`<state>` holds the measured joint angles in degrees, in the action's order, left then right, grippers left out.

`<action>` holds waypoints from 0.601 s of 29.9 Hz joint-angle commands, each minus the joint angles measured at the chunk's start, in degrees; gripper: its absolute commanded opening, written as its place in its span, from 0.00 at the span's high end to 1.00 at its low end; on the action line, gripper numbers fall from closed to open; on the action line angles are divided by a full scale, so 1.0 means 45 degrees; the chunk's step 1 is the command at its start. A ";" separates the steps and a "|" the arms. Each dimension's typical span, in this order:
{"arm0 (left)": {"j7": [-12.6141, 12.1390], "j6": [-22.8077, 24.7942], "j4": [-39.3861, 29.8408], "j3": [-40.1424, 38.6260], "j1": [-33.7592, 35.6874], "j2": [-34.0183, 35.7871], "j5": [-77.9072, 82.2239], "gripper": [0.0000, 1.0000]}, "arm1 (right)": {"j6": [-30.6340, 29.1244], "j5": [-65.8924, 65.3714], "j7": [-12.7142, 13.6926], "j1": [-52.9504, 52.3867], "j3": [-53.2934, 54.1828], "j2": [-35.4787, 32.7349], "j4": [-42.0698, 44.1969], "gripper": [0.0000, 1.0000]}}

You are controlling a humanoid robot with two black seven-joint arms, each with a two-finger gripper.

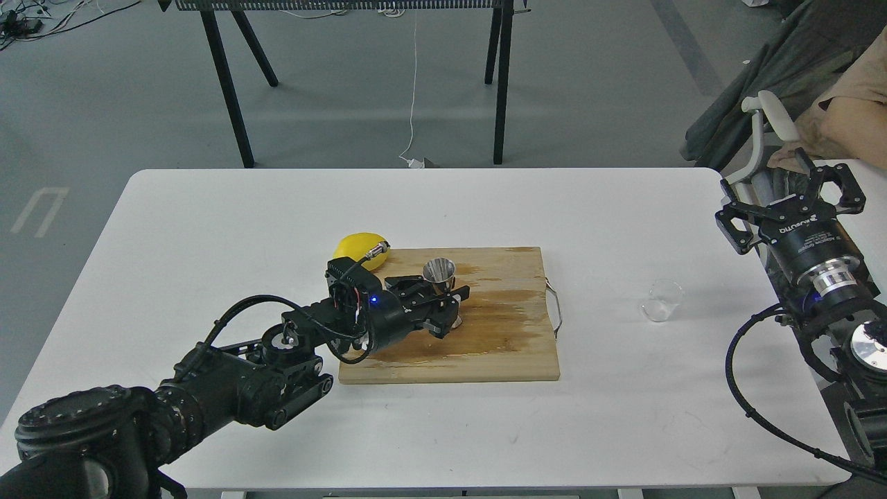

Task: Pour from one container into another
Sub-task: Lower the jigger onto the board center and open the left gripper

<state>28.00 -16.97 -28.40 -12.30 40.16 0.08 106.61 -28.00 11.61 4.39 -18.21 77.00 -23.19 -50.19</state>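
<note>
Two pincers, left [443, 299] round jigger [439, 276], glass cup [662, 300] near open right [790, 190].

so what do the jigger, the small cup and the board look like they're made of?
Jigger: polished metal, likely steel; mirror-bright, reflective inside. Small cup: clear glass or maybe plastic; the table shows through it. Board: unfinished-looking wood with visible grain and darker, possibly wet, patches, plus a thin metal handle.

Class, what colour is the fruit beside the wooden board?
Yellow: the lemon, clearest in the head view.
</note>
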 commanded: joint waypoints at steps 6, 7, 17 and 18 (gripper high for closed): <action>0.0000 0.0079 -0.0154 -0.0020 0.0001 0.0059 -0.0039 0.16 | 0.0000 -0.0002 0.0000 0.0003 -0.0001 -0.0003 0.0001 0.01; 0.0000 0.0079 -0.0154 -0.0039 0.0001 0.0079 -0.0039 0.14 | 0.0000 -0.0002 0.0000 -0.0017 -0.0001 0.0017 0.0001 0.01; 0.0000 0.0157 -0.0993 -0.0059 -0.0272 0.0664 -0.0078 0.08 | 0.0000 -0.0002 0.0000 0.0003 -0.0001 -0.0003 0.0001 0.01; 0.0000 0.0157 -0.1110 -0.0059 -0.0311 0.0742 -0.0078 0.08 | 0.0000 -0.0002 0.0000 0.0003 -0.0001 -0.0003 0.0001 0.01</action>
<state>28.00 -16.27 -32.13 -12.57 39.32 2.32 106.25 -28.00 11.61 4.39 -18.32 77.02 -23.14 -50.19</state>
